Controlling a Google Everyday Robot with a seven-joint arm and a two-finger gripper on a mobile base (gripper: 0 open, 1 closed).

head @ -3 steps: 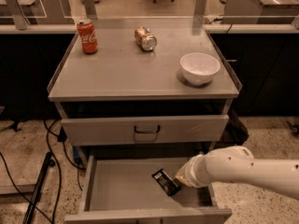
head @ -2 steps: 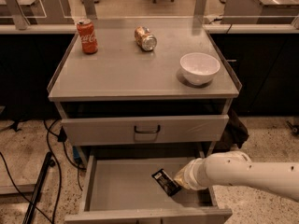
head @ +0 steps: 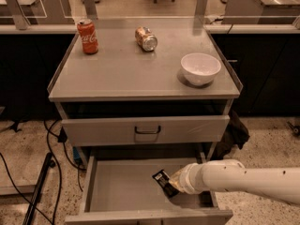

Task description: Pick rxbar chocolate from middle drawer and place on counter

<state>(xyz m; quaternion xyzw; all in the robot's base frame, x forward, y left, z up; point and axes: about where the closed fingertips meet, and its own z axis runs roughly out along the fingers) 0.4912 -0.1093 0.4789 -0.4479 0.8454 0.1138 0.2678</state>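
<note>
The rxbar chocolate (head: 162, 179), a black wrapper with white print, is in the open middle drawer (head: 117, 189), right of centre and tilted. My gripper (head: 174, 185) comes in from the right on a white arm and sits right at the bar's right end, low inside the drawer. The arm hides the part of the bar nearest to it. The counter (head: 122, 74) is the grey cabinet top above.
On the counter stand a red can (head: 87, 36) at the back left, a tan can (head: 146, 38) lying on its side at the back middle, and a white bowl (head: 200, 68) at the right. A shut drawer front with a black handle (head: 147, 130) sits above the open drawer.
The arm has shifted slightly left and lower inside the drawer. The bar stays in about the same place.
</note>
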